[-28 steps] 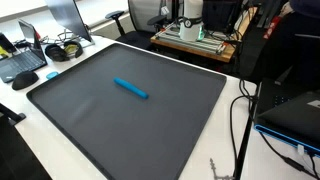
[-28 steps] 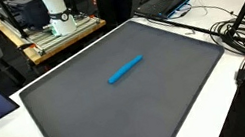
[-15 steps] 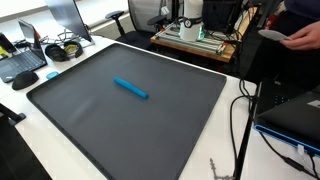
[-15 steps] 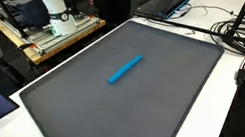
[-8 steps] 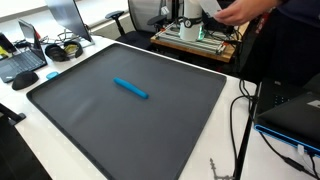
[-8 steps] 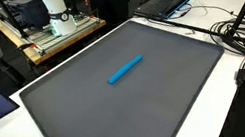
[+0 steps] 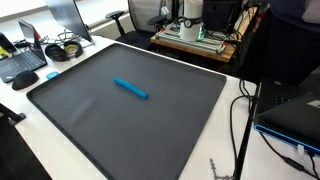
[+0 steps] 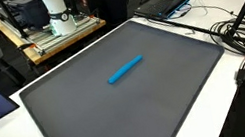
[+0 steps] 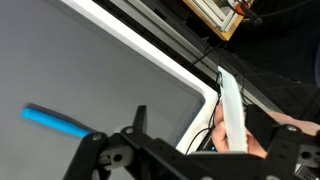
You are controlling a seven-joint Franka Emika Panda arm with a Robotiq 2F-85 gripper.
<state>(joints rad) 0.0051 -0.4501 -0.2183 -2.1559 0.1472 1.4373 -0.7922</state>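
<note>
Blue plastic cylinder [image 7: 131, 89] near the middle of the dark grey rectangular mat [image 7: 95, 130], mat on white table [image 7: 224, 125].

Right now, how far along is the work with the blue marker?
Done: nothing that shows. The blue marker lies flat on the grey mat, untouched. In hand: nothing. In the wrist view the gripper hangs empty above the mat, jaws seemingly open, apart from the marker. Left: probably everything, beginning with the approach and the grasp.
</note>
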